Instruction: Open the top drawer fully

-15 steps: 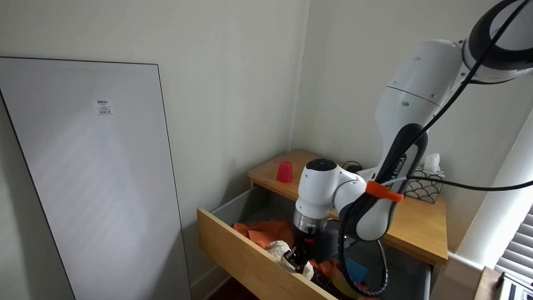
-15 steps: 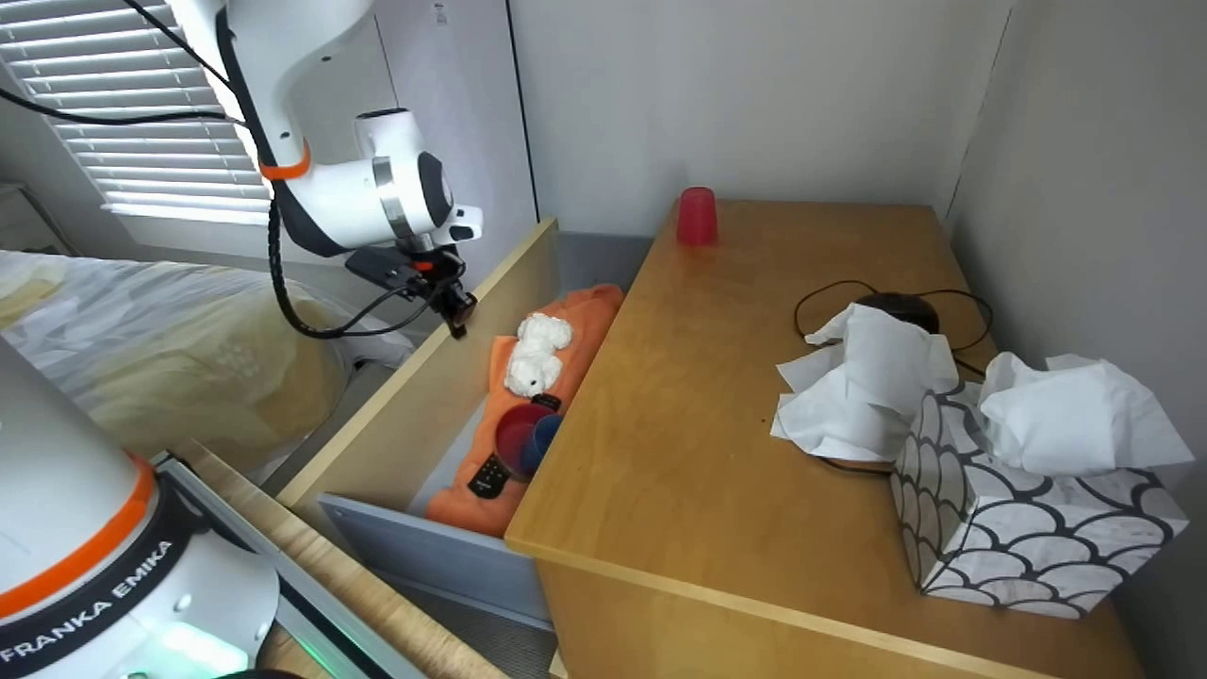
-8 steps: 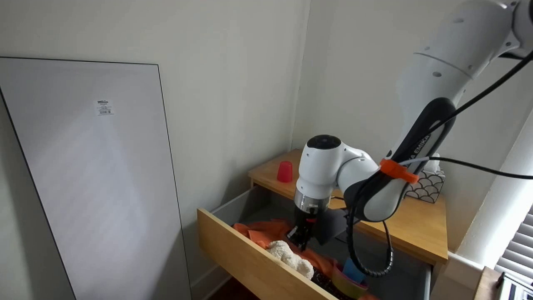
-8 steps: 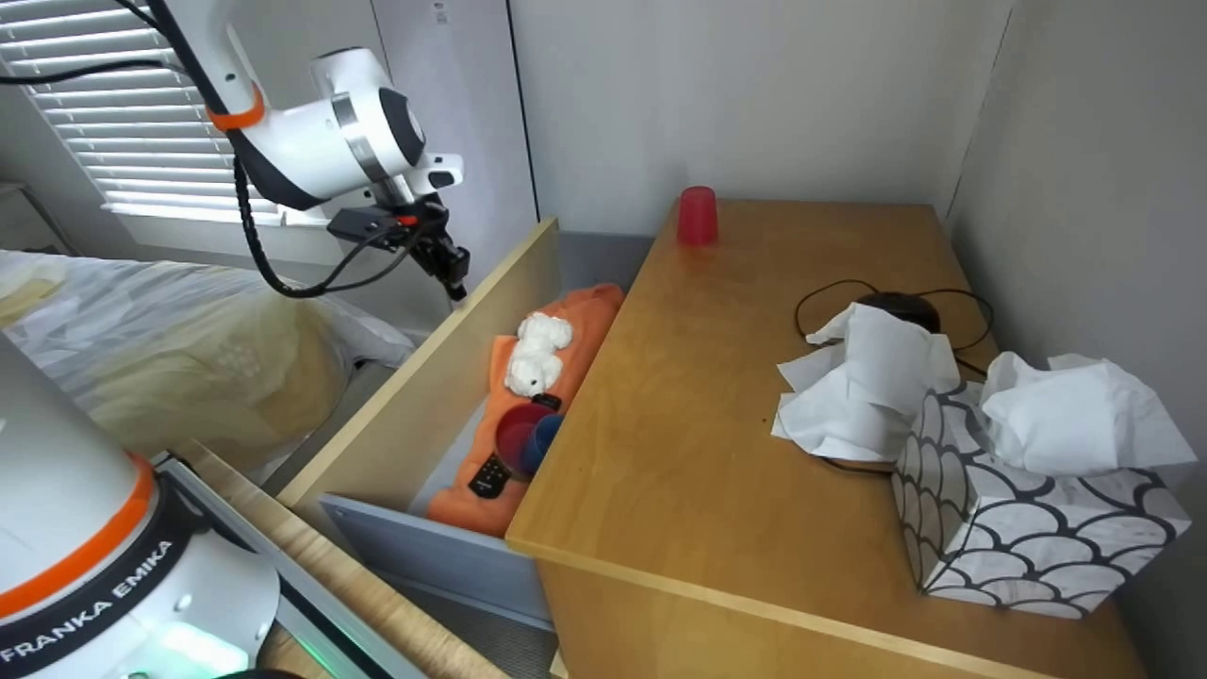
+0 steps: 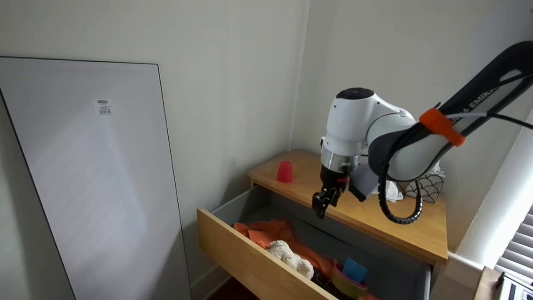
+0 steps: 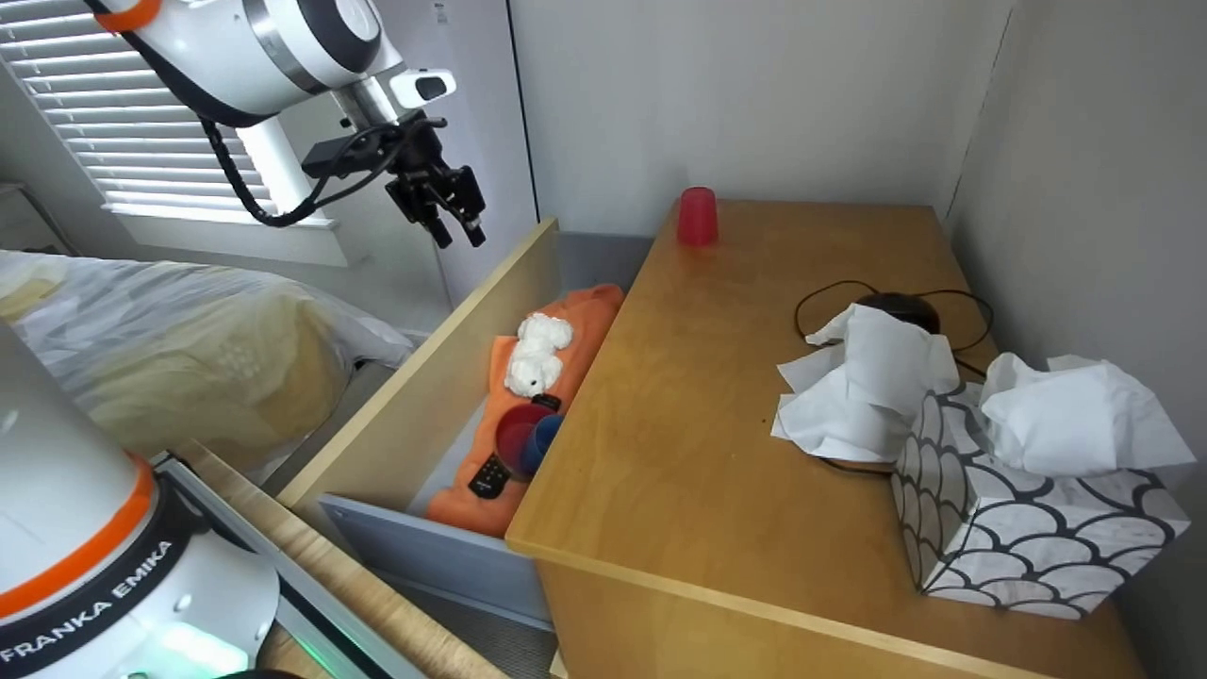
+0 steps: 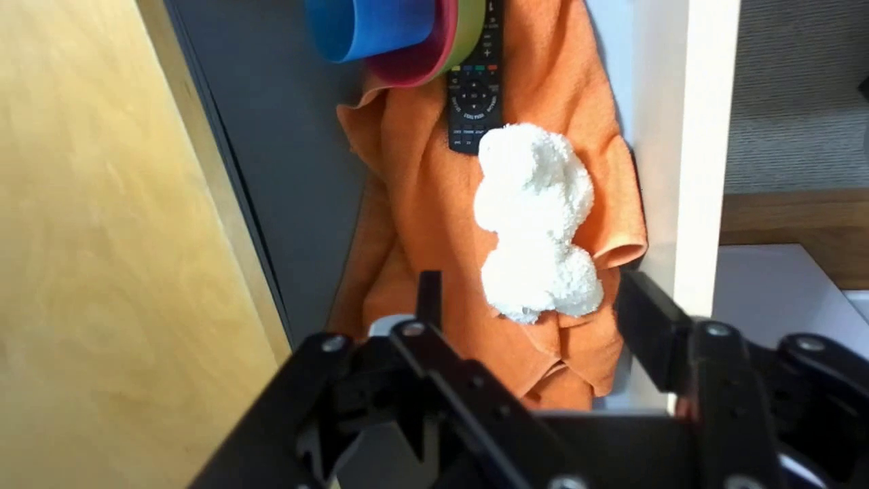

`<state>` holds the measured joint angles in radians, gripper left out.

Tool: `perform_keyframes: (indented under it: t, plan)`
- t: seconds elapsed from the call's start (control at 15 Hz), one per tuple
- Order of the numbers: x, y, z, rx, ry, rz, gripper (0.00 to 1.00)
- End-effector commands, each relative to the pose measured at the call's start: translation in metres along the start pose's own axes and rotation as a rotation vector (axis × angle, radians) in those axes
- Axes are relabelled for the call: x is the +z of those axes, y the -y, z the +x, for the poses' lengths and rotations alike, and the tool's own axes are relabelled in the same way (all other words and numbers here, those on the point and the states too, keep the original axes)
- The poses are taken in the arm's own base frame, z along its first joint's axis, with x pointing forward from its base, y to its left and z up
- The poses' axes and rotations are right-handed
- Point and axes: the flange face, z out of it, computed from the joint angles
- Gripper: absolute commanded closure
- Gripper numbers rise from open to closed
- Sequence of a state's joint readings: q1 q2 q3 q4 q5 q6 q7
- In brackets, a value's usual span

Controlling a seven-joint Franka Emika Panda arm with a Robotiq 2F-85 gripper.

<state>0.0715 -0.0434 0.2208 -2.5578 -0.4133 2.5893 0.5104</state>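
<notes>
The top drawer stands pulled out from the dresser; its light-oak front [image 5: 254,254] shows in an exterior view, and the front's inner face [image 6: 424,377] in an exterior view. Seen from above in the wrist view, its front panel [image 7: 703,170] runs along the right. My gripper [image 6: 461,240] hangs in the air above the drawer, touching nothing. In the wrist view the gripper [image 7: 536,299] has its jaws spread wide with nothing held; the white plush toy seen between them lies below. The lower drawers are hardly visible.
Inside the drawer lie an orange cloth [image 7: 434,224], a white plush toy [image 7: 536,224], a black remote [image 7: 475,102] and nested cups [image 7: 387,27]. On the dresser top [image 6: 717,377] stand a red cup [image 6: 697,217], crumpled tissues [image 6: 868,387] and a tissue box [image 6: 1047,528].
My gripper has risen away from the drawer's front panel and its jaws have spread apart. The drawer and the things in it have stayed where they were.
</notes>
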Motion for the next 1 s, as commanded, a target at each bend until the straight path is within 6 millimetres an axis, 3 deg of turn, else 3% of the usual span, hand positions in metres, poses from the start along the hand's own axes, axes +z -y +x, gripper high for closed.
perform_keyframes:
  t: [0.0,0.27,0.67,0.73,0.93]
  plan:
    - [-0.04,-0.024,-0.035,-0.105,-0.038,0.051,0.0]
    - [-0.075,-0.051,-0.055,-0.195,-0.048,0.151,0.0]
    - [-0.124,-0.116,-0.081,-0.253,-0.014,0.232,0.0]
    - [-0.114,-0.102,-0.062,-0.238,-0.006,0.19,0.0]
    - [-0.128,-0.119,-0.071,-0.238,-0.021,0.206,0.0]
